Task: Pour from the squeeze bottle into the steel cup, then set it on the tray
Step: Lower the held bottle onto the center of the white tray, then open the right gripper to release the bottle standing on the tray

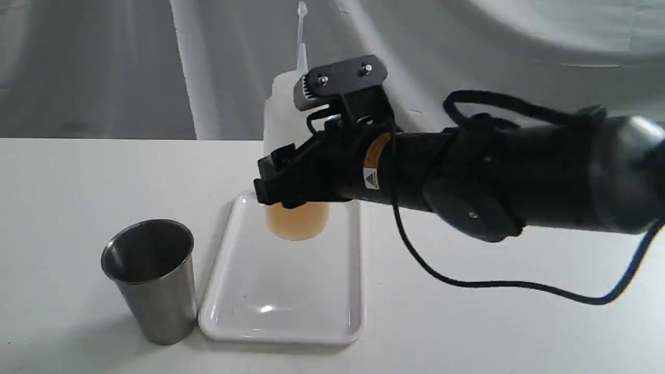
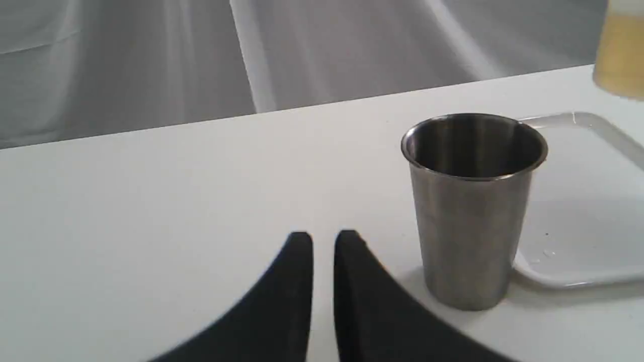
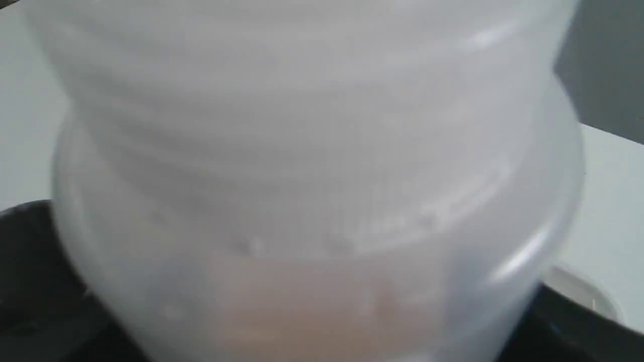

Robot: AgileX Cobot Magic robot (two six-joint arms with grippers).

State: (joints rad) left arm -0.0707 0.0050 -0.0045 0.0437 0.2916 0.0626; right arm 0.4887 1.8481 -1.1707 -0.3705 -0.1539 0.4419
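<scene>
Squeeze bottle is being held upright above a broad white worktop that is stretching across the whole scene. Reaching in from the right, the black right arm is lying nearly level, with the right end effector clamping around the bottle's middle. In the right wrist view the bottle is filling almost everything between the dark fingers. Below it the white tray is lying flat, and the bottle's amber-filled base is sitting over the tray's far end, though whether they are touching cannot be told. The steel cup is standing upright on the worktop just beside the tray's near left corner. The left end effector is pointing across the worktop near the cup, its fingers showing only a thin slit between them and gripping nothing.
</scene>
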